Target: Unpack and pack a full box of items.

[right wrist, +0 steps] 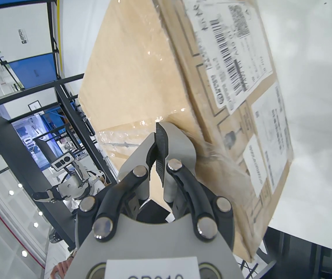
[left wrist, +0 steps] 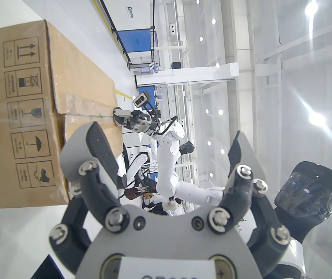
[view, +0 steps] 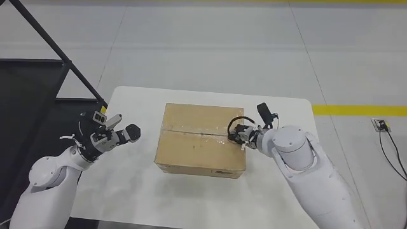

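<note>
A closed cardboard box sits about in the middle of the white surface, its top flaps shut and sealed by a strip of clear tape running along the centre seam.

The left end effector hangs beside the box's left end, apart from it and pointed toward it. In the left wrist view its fingers are spread wide with nothing between them. The same view shows the box end that faces it, printed with a column of handling symbols.

The right end effector is at the opposite end of the box, at the upper edge where the tape seam finishes. In the right wrist view its ridged black pads are pressed together, nothing visibly gripped, and the tips sit right at the crinkled tape on the box top. Whether they actually touch it cannot be told. A white shipping label with barcodes covers the side of the box below that end effector. The left wrist view also shows the right end effector far off, at the far end of the seam.
</note>
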### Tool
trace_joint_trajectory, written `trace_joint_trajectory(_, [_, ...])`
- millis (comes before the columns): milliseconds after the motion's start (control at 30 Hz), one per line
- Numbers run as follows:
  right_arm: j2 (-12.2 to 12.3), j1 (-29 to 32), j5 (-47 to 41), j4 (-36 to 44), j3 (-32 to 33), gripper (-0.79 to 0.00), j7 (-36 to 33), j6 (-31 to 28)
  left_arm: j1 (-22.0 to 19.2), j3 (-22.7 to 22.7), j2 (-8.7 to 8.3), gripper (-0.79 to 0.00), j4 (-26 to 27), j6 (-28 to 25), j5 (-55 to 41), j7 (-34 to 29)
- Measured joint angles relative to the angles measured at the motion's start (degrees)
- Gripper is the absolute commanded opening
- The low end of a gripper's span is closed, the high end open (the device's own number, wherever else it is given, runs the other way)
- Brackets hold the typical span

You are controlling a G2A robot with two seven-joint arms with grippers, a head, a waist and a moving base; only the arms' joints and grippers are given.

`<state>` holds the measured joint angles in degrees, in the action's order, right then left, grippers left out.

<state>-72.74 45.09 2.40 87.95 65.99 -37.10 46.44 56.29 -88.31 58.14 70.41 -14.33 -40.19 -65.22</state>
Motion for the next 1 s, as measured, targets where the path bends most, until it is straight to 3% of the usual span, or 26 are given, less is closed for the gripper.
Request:
trace_joint_trajectory(200, [1.0,3.4,0.6,4.3,3.9,-0.785,1.1,0.6,0.1,-0.2,-0.11,0.000,-0.1,0.0,0.0,0.2])
trace_joint_trajectory(400, [1.4,8.9,0.6,10.9,5.9,-0.785,5.6,-5.5,-0.1,0.2,-0.12,0.000,0.2,0.0,0.2,0.5])
trace_joint_trajectory(733, [1.8,5.3,4.3,5.6,1.7,-0.785,-1.8,-4.2,-0.3,0.5,-0.17,0.000,-0.3,0.0,0.1,0.4])
trace_joint_trajectory(1000, [2.7,9.2,3.2,8.7,6.0,-0.785,-0.8,-3.6,-0.7,0.5,-0.28,0.000,-0.7,0.1,0.1,0.1])
